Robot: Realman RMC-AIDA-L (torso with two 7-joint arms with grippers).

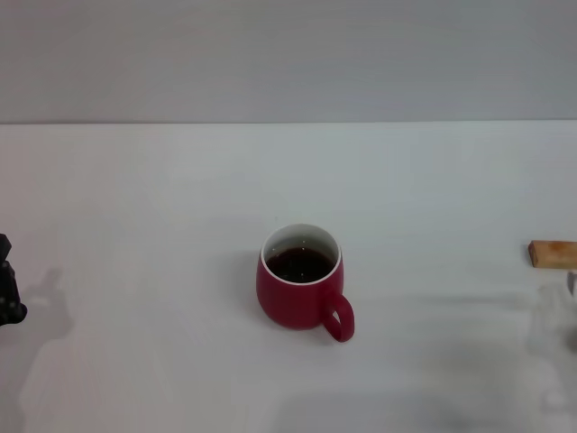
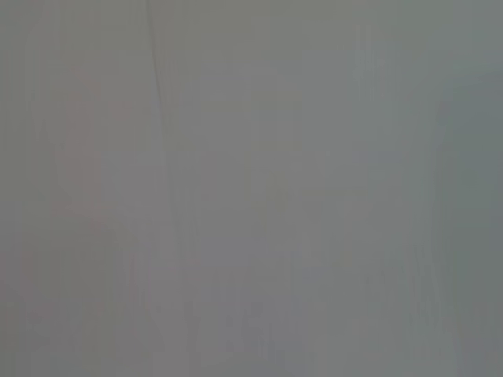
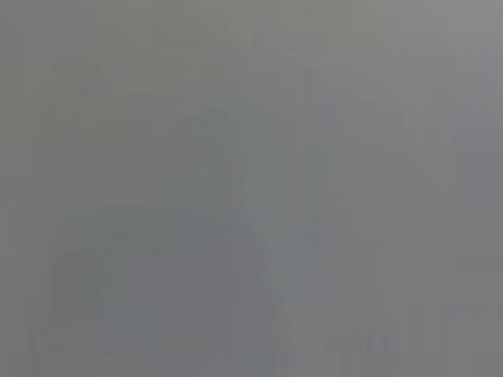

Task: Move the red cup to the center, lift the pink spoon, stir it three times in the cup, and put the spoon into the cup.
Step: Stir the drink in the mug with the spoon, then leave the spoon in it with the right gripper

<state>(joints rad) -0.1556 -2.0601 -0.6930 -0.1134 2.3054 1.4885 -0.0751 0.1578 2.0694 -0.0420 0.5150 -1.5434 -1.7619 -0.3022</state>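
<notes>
Red cup [image 1: 300, 289] is sitting upright mid-table [image 1: 162, 198], handle pointing right and toward the robot, dark liquid inside. Left gripper [image 1: 9, 293] is just peeking in at the left edge; jaw state can't tell. Tan wooden handle [image 1: 552, 253] is held up at the right edge. Both wrist views are showing blank grey.

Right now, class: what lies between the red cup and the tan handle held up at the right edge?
Nothing: in the head view, only bare white table separates the red cup from the tan handle.
</notes>
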